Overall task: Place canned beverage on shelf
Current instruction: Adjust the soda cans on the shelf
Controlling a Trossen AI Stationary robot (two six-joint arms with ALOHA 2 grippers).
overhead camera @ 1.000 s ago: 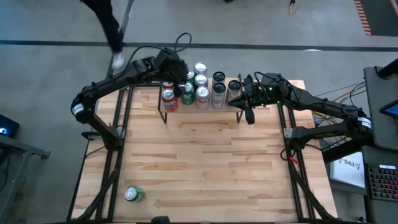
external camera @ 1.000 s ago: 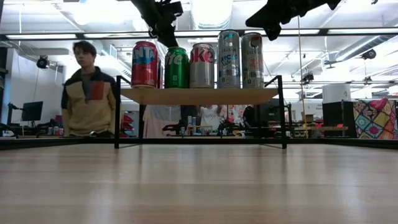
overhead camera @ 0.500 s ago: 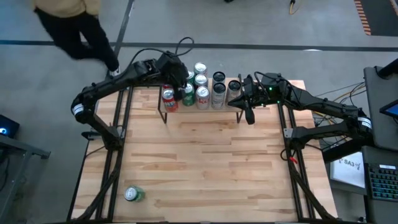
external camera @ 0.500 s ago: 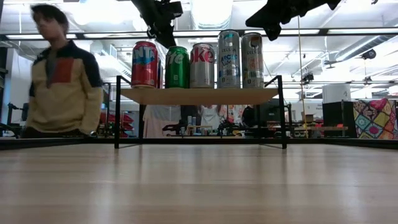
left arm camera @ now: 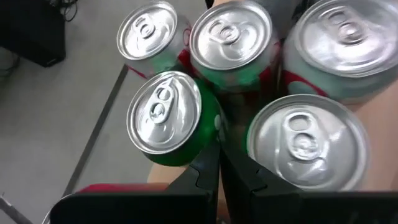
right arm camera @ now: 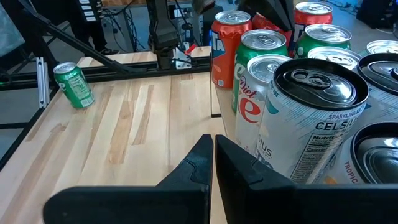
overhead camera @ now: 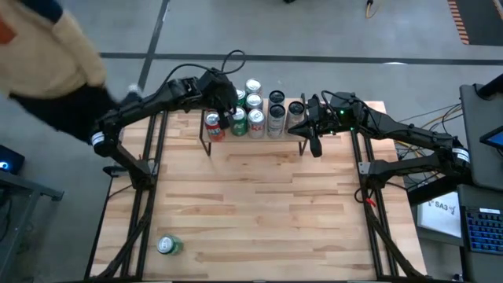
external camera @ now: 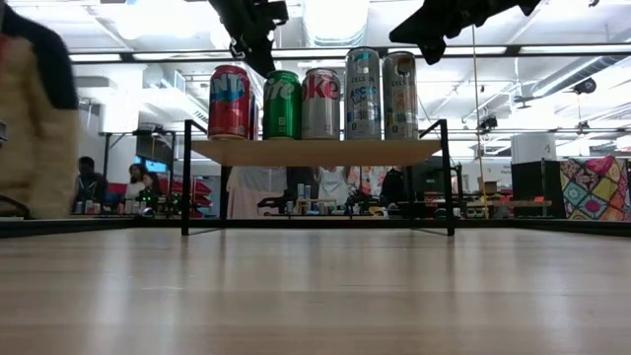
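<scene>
- Cans stand in a bunch on the small light-wood shelf (external camera: 315, 151) with thin black legs, at the far end of the big wooden table (overhead camera: 259, 204).
- From the front, the row goes: a red can (external camera: 229, 103), a green can (external camera: 281, 106), a silver Diet Coke can (external camera: 320, 104), and two tall slim silver cans (external camera: 363, 94).
- More cans stand behind that row.
- The left pincer (left arm camera: 219, 180) hangs just over the green can and its neighbours, and its two dark fingers are pressed together, holding nothing.
- The right pincer (right arm camera: 213, 163) hangs by the right end of the shelf, close beside the tall slim cans, its fingers pressed together too, with nothing in them.
- One more small green can (overhead camera: 168, 245) stands upright on the table, well apart from both pincers, near the front left corner.
- A person in a tan top (overhead camera: 39, 47) is beside the table, past the left arm.
</scene>
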